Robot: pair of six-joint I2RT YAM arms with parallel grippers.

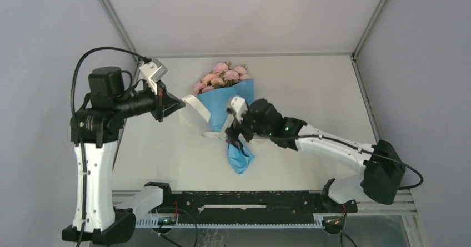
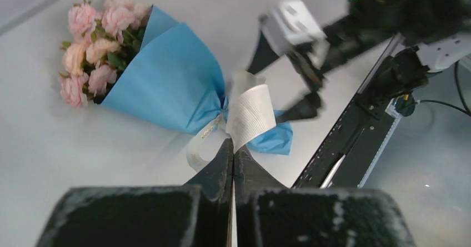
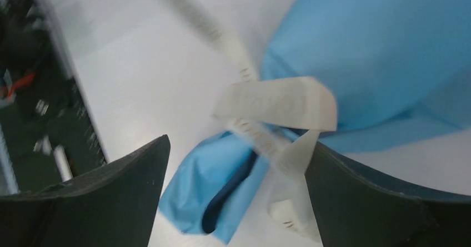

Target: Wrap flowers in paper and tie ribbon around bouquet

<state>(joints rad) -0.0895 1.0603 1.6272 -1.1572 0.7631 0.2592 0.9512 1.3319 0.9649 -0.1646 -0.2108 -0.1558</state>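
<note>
One ribbon (image 2: pixel 250 114) end in left claw (image 2: pixel 232 152); bouquet (image 2: pixel 166 80) seemingly beneath right claw (image 3: pixel 237 144).

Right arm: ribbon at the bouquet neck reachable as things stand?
Probably yes. The right pincer stands open just above the ribbon at the neck of the bouquet, with nothing between. The left pincer holds the ribbon's other end aside.

Bright, even, diffuse light; shadows faint. Overhead view sharp. Right wrist view: ribbon (image 3: pixel 277 100) smeared with motion blur. Left wrist view: right gripper (image 2: pixel 282 80) blurred.
</note>
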